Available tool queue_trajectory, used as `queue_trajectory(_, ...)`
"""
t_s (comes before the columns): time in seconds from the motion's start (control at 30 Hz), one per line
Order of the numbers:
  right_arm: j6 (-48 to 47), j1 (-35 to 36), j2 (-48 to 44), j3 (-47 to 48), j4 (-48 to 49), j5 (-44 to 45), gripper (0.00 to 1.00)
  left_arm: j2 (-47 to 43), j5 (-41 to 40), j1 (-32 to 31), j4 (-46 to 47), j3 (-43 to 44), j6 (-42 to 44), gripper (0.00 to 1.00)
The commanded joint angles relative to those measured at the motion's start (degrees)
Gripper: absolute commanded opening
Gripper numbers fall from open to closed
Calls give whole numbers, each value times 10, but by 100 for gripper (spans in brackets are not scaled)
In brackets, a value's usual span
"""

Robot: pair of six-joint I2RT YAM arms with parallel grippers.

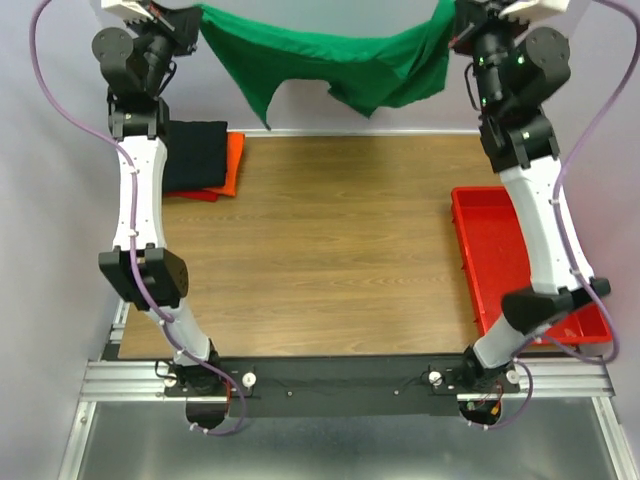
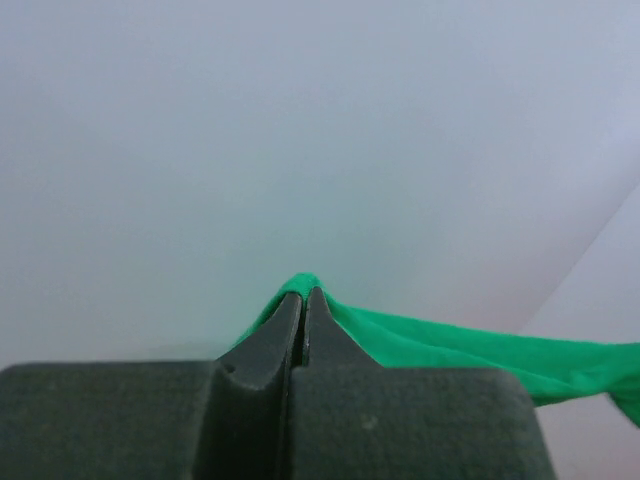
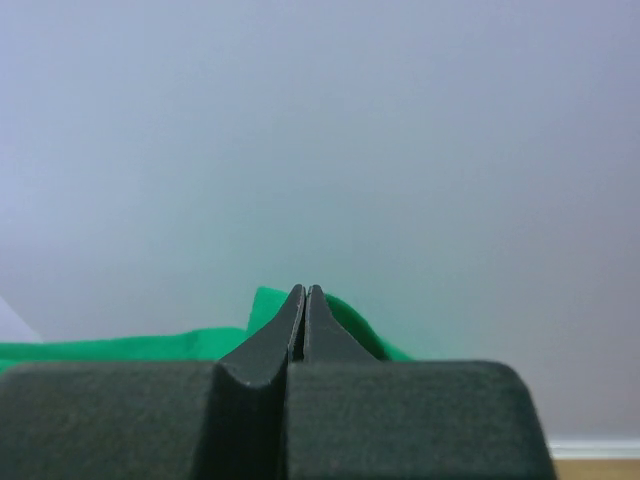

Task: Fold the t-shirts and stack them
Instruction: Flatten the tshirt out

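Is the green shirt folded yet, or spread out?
Spread: the green t-shirt hangs in the air, stretched between the left gripper and right gripper, sagging mid-span.

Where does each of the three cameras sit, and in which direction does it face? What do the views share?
Top external: above and behind the robot, looking down on the table; the left arm and right arm reach up, the green t-shirt hanging between them.
Left wrist: on the left wrist, facing a pale wall along the left gripper, shut on green cloth.
Right wrist: on the right wrist, facing the wall along the right gripper, also shut on green cloth.
Shared: all three show the green t-shirt.
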Motion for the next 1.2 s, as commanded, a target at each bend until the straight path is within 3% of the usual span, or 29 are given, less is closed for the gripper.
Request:
queue_trajectory(0.0,12,0,-46,-161,27,39,0,-14,28,3,15,-116,14,0)
queue_trajectory(0.2,106,0,-188,-494,39,20,0,-105,13,4,89,-442,0,0)
queue_trajectory(0.3,162,1,-242,-647,39,-3,0,-139,-6,0,109,-550,-19,0)
queue_trajectory(0.4,226,1,-316,-781,31,-51,1,-177,-41,-11,108,-707,-60,0)
queue_trajectory(0.53,264,1,-391,-883,-15,-93,1,-205,-90,-14,104,-821,-84,0)
queue_trajectory(0.8,286,1,-486,-941,-157,-109,0,-322,-208,-13,19,-943,-110,0)
queue_trajectory(1.07,317,1,-578,-961,-247,-120,0,-432,-227,-12,-27,-1004,-110,0)
queue_trajectory(1.17,310,1,-552,-954,-248,-102,0,-422,-221,-12,-7,-987,-87,0)
